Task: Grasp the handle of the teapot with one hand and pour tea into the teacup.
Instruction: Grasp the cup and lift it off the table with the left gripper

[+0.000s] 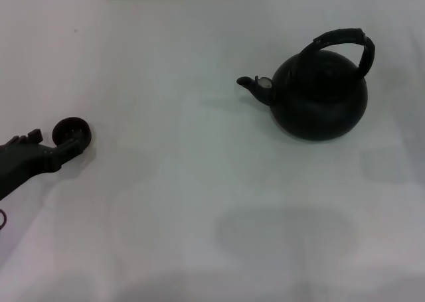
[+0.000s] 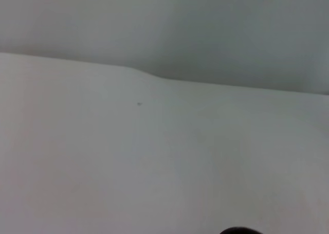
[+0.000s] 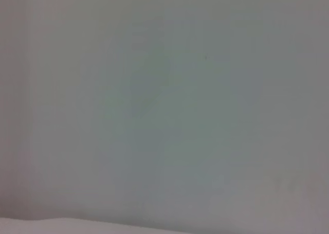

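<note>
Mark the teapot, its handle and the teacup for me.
teapot (image 1: pixel 322 103): head view, on the round black body.
handle (image 1: pixel 340 38): head view, on the top of the arched hoop.
teacup (image 1: pixel 70 127): head view, on the cup's dark inside, beside the left gripper (image 1: pixel 70 146).
</note>
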You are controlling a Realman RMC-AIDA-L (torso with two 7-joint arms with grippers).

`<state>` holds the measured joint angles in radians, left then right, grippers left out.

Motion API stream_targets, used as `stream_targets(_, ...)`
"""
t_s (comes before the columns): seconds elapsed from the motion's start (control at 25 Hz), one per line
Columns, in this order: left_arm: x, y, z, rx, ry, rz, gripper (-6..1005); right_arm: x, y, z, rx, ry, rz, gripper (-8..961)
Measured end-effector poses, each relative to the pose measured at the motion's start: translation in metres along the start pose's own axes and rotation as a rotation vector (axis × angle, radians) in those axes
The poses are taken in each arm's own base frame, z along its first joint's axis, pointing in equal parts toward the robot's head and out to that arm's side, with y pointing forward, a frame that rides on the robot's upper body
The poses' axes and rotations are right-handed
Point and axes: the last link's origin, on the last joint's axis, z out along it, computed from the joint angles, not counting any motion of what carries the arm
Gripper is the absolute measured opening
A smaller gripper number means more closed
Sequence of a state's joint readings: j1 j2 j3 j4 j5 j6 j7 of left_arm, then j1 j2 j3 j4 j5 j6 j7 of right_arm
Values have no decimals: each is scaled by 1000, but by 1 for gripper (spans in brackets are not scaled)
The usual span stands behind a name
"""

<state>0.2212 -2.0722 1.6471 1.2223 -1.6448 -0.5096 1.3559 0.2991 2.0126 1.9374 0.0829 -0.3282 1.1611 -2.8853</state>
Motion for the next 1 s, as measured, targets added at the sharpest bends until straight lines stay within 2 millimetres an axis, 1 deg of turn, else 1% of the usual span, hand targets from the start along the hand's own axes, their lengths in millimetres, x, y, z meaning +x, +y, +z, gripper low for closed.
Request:
stream_targets(0.28, 1, 3, 9, -21, -10, 6, 884, -1, 1, 1, -5, -4, -3, 840)
stream_targets(0.6, 7, 4, 8, -25, 5, 10, 883, 0, 0, -1, 3, 0, 2, 840)
stream_targets(1.0, 4, 4, 9, -28, -8, -4, 881, -1, -1, 0, 3, -4, 1, 841)
